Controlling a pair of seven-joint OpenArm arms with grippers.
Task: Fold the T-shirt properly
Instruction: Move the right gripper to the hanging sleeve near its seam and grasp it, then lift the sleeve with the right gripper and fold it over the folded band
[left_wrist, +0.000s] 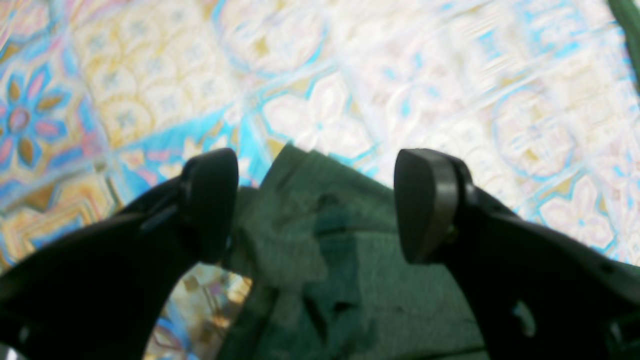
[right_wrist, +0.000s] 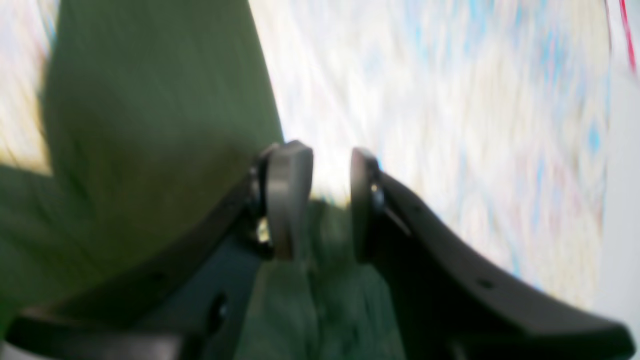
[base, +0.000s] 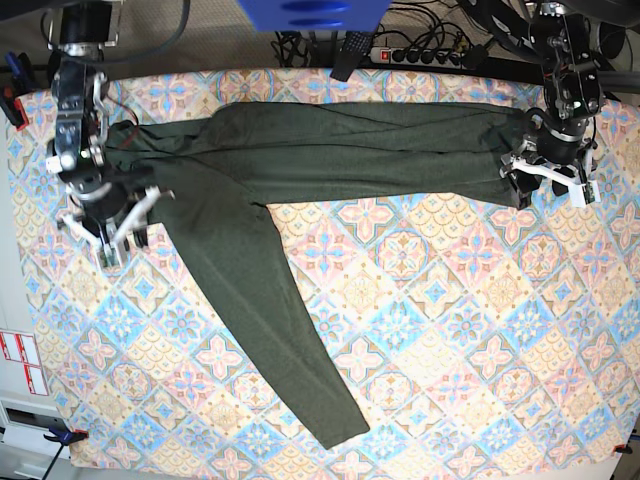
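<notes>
The dark olive T-shirt (base: 350, 150) lies as a long band across the far side of the table, and one long sleeve (base: 270, 300) runs diagonally toward the front. My left gripper (base: 548, 180) is at the band's right end. In the left wrist view its jaws (left_wrist: 317, 200) stand wide open over a bunched edge of the T-shirt (left_wrist: 320, 280). My right gripper (base: 105, 235) is at the band's left end. In its blurred wrist view the right gripper (right_wrist: 320, 200) shows a gap between its pads, with the T-shirt (right_wrist: 150, 100) below and to the left.
The table (base: 450, 330) wears a bright cloth of floral tiles. A power strip (base: 420, 55) and cables lie past the far edge, beside a blue object (base: 310, 12). White labels (base: 20, 360) sit off the left edge.
</notes>
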